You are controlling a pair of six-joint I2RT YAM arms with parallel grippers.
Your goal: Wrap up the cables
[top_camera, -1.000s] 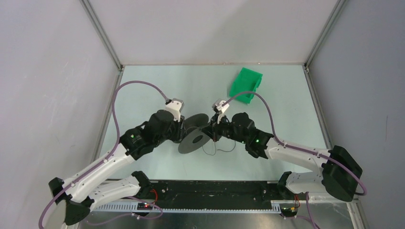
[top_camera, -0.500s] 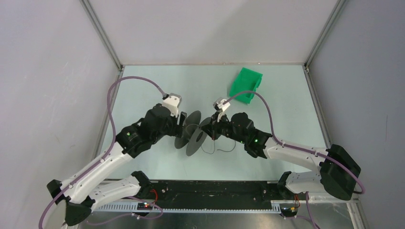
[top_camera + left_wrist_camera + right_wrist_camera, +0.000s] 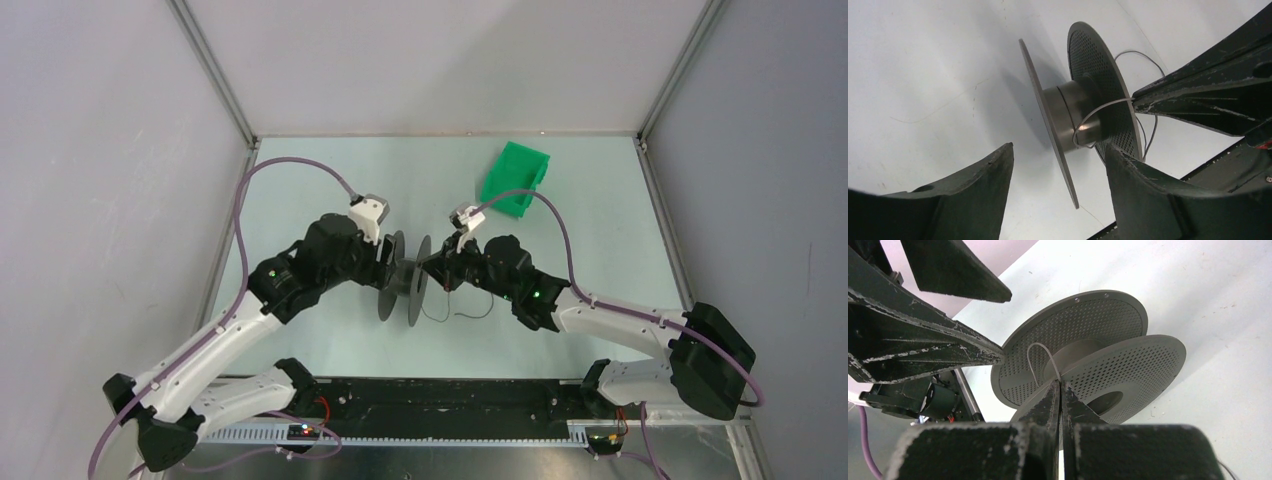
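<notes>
The thin dark cable [image 3: 1034, 347] runs from my right gripper's tip in a small loop onto the hub of a grey perforated reel [image 3: 1128, 360]. Its loose end curls on the table [image 3: 470, 316]. The reel [image 3: 403, 285] stands on edge between the two grippers. My right gripper [image 3: 1060, 384] is shut on the cable just right of the reel [image 3: 438, 268]. My left gripper [image 3: 1058, 150] is open at the reel's left side [image 3: 388, 268]. One flange hangs between its fingers. Its right finger [image 3: 1143, 195] sits against the perforated flange. The cable [image 3: 1100, 106] shows slack to the hub [image 3: 1073, 110].
A green bin [image 3: 515, 178] stands at the back right of the table. A black rail [image 3: 440, 395] runs along the near edge between the arm bases. Grey walls close the left and right sides.
The reel has turned from a slanted, face-up tilt to standing on edge. My left gripper has opened wider. My right gripper has stayed shut on the cable at about the same spot.
</notes>
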